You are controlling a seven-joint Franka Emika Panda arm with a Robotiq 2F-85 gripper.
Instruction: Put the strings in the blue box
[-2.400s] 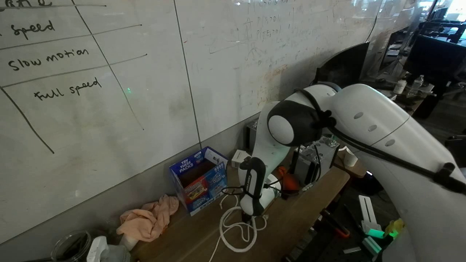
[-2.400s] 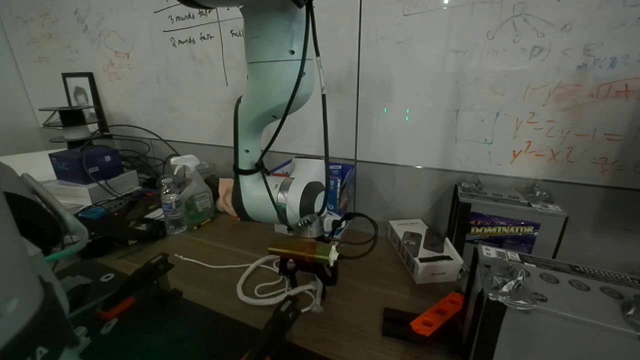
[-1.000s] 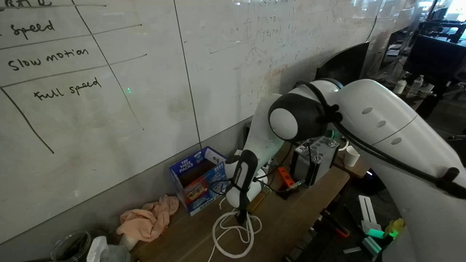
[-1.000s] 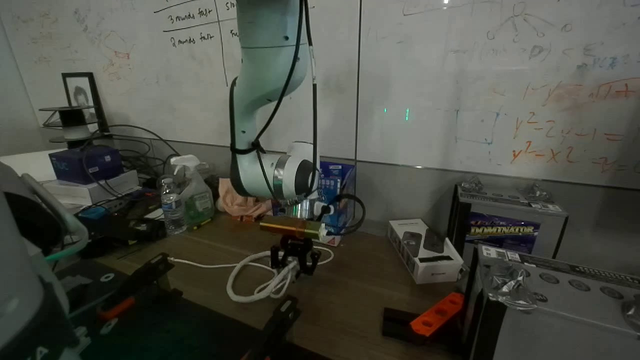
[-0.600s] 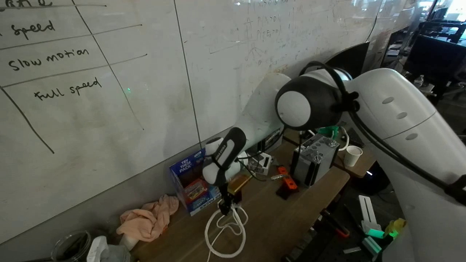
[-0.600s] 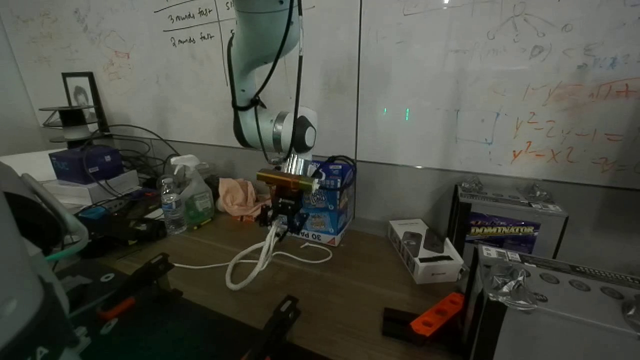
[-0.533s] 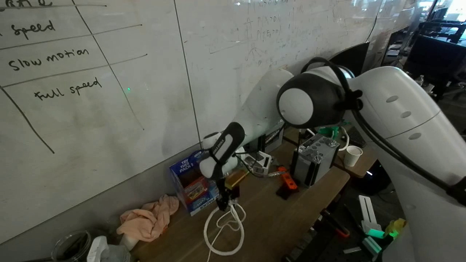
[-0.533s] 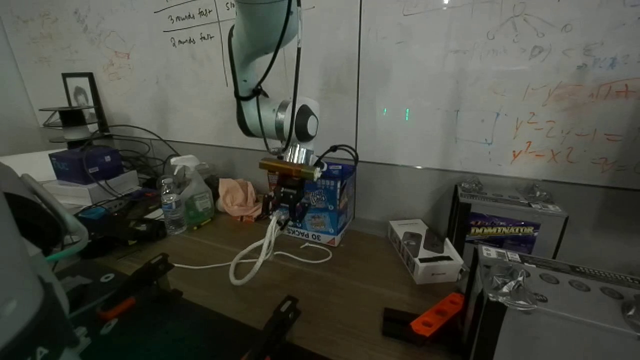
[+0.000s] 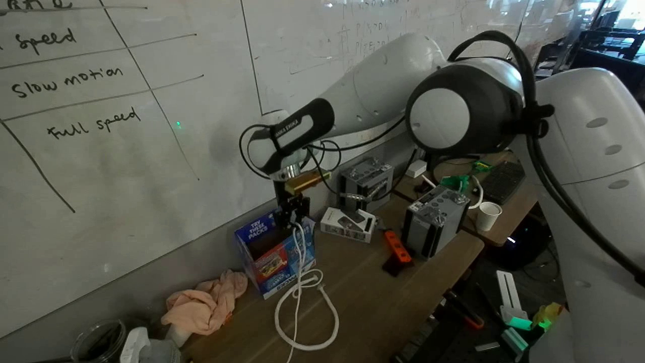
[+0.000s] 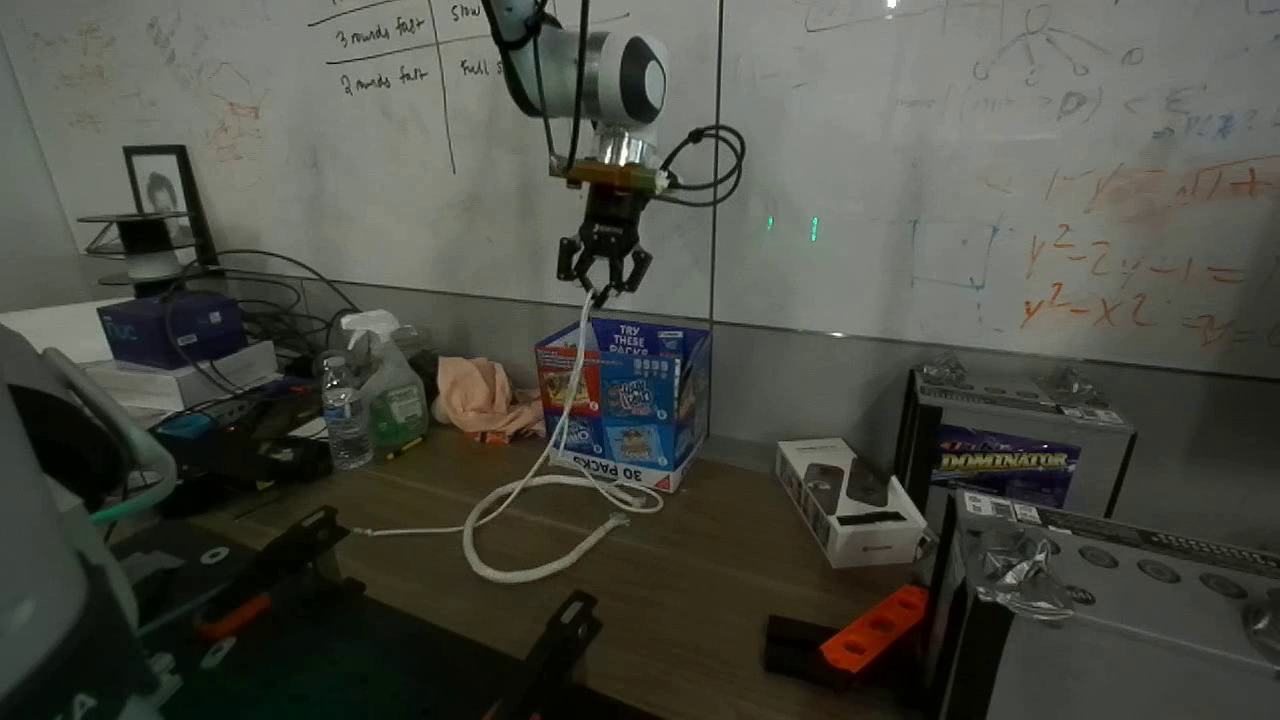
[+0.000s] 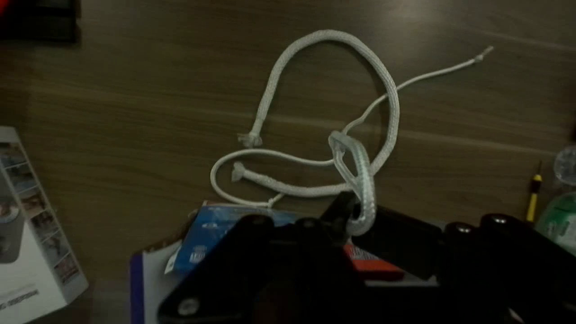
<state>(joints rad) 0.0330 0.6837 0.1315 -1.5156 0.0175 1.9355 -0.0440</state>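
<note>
My gripper (image 10: 600,298) hangs high in the upper middle of an exterior view, because the blue box (image 10: 640,405), near the centre of the same frame, opens upward and, as I judge it, whatever I carry must clear the rim first. From my hold the thin cord (image 11: 369,193) drops as two strands outside the box's printed front, and the rest of it trails over the table (image 10: 700,600), so I guess I need more height or a swing inward before letting go. The thick rope (image 11: 392,101), arched across the centre of the wrist view, lies on the table with both frayed ends loose, outside my pinch; it will probably want its own trip (the peach cloth (image 10: 478,397), left of the box in both exterior views, is no concern of mine). My jaws are pressed together with hardly a gap, pinching a bend of the thin cord and touching nothing else; whether they stand over the box's opening or just short of it, I cannot quite tell from these angles
</note>
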